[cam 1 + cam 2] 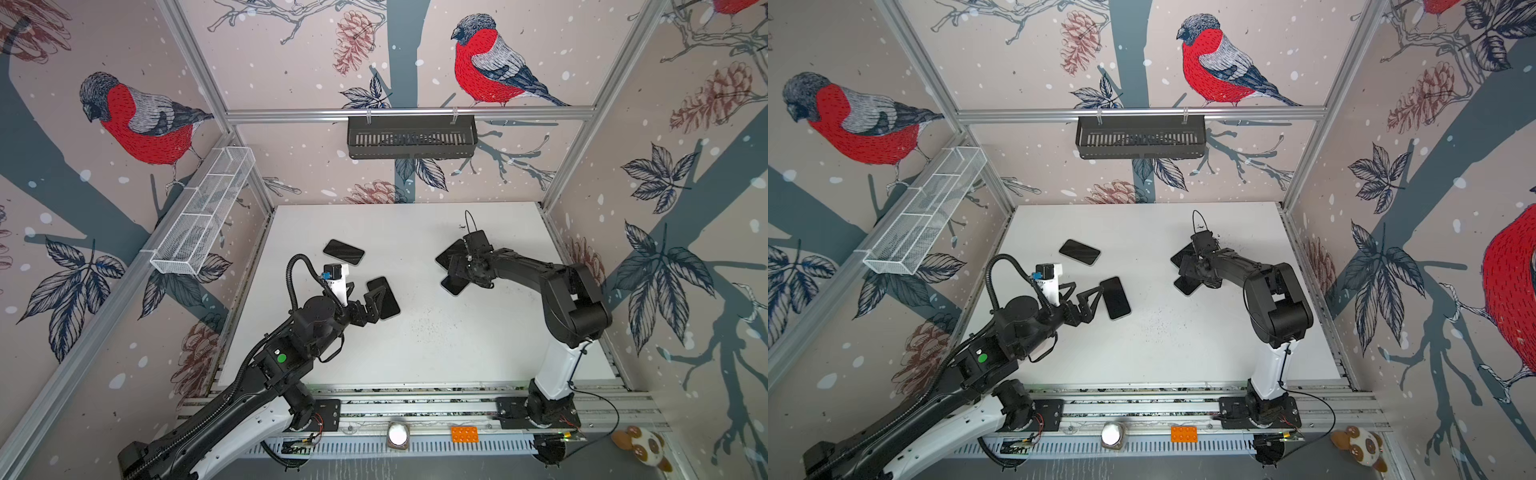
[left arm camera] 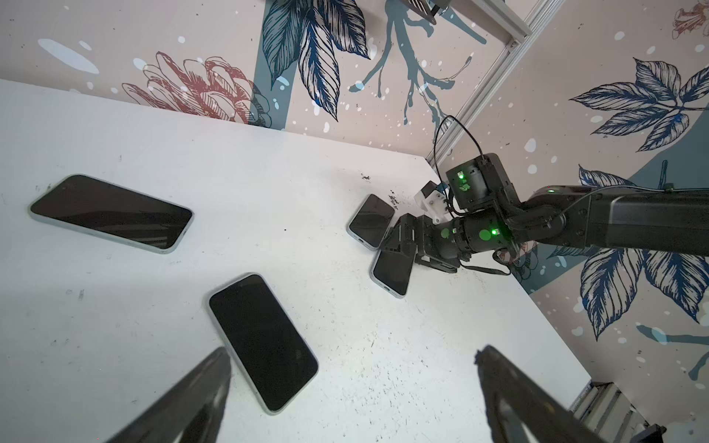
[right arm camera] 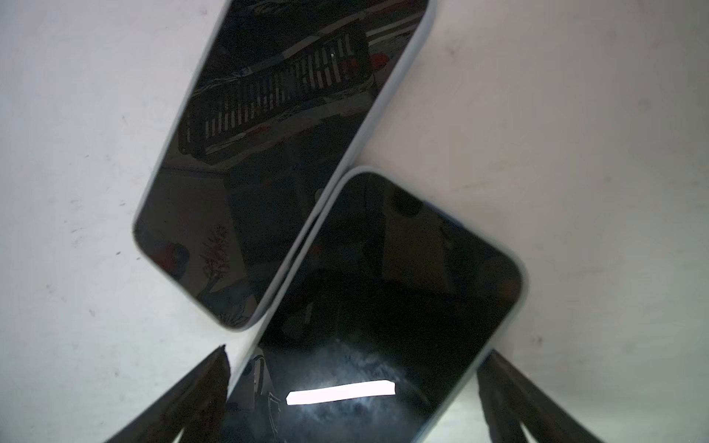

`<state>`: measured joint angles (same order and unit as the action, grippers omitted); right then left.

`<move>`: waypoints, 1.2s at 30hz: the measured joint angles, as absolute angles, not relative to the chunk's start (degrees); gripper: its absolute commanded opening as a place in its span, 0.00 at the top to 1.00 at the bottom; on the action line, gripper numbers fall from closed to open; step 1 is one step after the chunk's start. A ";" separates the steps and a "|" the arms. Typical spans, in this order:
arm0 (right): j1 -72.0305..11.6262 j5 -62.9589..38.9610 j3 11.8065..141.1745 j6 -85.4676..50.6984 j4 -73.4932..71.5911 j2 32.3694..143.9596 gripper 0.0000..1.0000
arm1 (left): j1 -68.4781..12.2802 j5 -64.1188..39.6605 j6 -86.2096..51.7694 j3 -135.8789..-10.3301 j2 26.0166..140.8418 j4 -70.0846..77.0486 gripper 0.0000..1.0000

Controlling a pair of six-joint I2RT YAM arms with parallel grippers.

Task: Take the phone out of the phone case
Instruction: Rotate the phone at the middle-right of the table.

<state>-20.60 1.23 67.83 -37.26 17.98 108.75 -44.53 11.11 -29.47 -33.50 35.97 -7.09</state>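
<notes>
Closest to me, the left arm (image 1: 257,370) is stretching diagonally from the near-left corner toward the middle of the white table (image 1: 436,353), wrist high. The left gripper (image 2: 353,353) is hanging wide open with nothing between its fingers. Well below the fingertips the centre phone (image 2: 262,341) is lying flat, screen up, inside its pale case (image 2: 220,326), its long axis running near to far with the far end leaning a little left in both top views. Across the table, the right arm (image 1: 559,307) is rising upright from its base, folding at the elbow and reaching leftward and away. The right gripper (image 3: 353,353) is pointing down, spread to its full width, fingers standing either side of the near phone of the pair (image 3: 383,299); I'm not able to tell whether they touch it. That phone is lying flat, angling diagonally, one corner touching the long edge of the far phone of the pair (image 3: 284,145). Furthest out, the far-left phone (image 1: 344,252) is lying apart, its long axis running mostly left to right.
</notes>
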 measured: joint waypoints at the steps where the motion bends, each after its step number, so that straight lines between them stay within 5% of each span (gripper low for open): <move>1: -20.97 2.07 69.12 -37.04 18.52 109.78 0.00 | -44.53 11.31 -29.28 -33.39 35.68 -7.11 0.01; 16: -27.05 12.84 73.97 -34.28 20.88 115.13 0.00 | -44.53 12.19 -28.62 -31.81 31.83 -9.69 0.01; 36: -22.68 8.27 64.14 -26.74 20.01 107.24 0.00 | -44.53 11.99 -29.17 -31.09 32.01 -9.58 0.01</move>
